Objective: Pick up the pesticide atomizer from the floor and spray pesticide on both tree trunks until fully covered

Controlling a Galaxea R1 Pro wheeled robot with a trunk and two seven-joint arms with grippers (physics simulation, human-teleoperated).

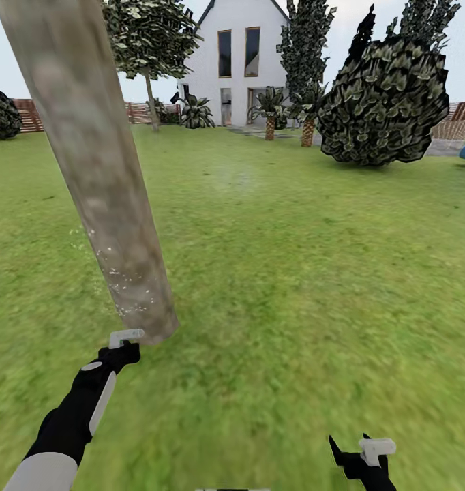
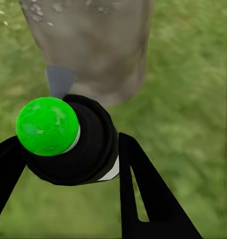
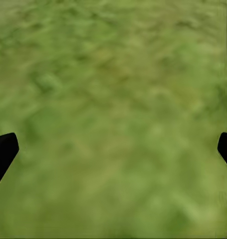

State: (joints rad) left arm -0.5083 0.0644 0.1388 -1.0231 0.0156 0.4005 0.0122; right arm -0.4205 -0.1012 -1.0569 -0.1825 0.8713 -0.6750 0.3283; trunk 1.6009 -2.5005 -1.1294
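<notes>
Thick tree trunk [image 1: 99, 170] leans across the left of the head view, smooth pale grey-tan bark, mottled, with white specks low down near its base. Lawn [image 1: 294, 273] all round is blurry green grass, flat. White house [image 1: 236, 61] at the back, slatted brown fence [image 1: 28, 114] behind, dark jagged bush [image 1: 382, 102] to the right.

Left jaws [image 2: 68, 159] are clenched on the atomizer [image 2: 68, 142]: round black body with a glossy green ball top, black fingers [image 2: 143, 194] pressed either side. The atomizer sits right between the jaws, pointed at the foot of the trunk, very near it. In the head view the left arm [image 1: 76, 416] reaches to just beside the trunk base, a small white piece at its tip.

Right jaws [image 3: 113, 149] are spread wide, released, nothing in them, grass underneath.

Open lawn to the right of the trunk and ahead, well apart from the bush.
</notes>
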